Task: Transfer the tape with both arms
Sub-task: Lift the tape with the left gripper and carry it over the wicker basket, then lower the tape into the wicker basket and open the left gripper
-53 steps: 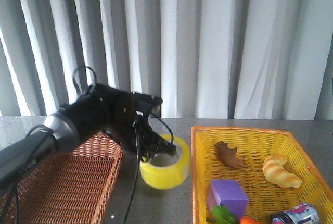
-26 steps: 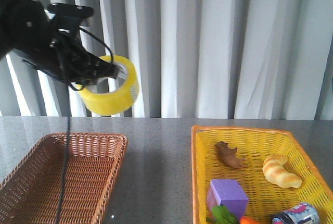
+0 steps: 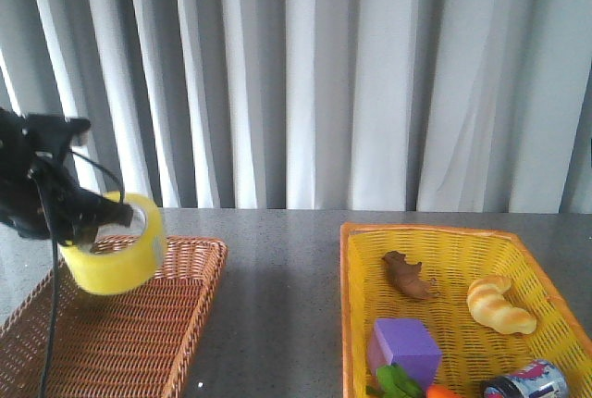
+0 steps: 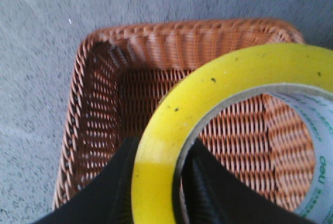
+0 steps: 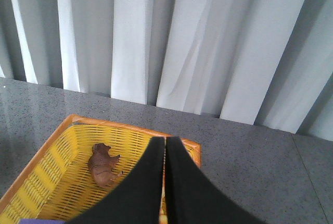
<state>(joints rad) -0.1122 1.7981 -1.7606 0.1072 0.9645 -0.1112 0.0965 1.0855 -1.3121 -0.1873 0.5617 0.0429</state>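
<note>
Front view has my left gripper [image 3: 92,222] clamped on the wall of the tape [image 3: 113,257], one finger inside the core and one outside, holding it in the air over the brown wicker basket [image 3: 176,324]. The roll hangs a bit tilted, its hole facing roughly sideways and up. My right gripper [image 5: 165,182] is pinched closed on nothing, up over the yellow basket [image 5: 47,172], well apart from the tape. So a drop here looks like lefty's job.
</note>
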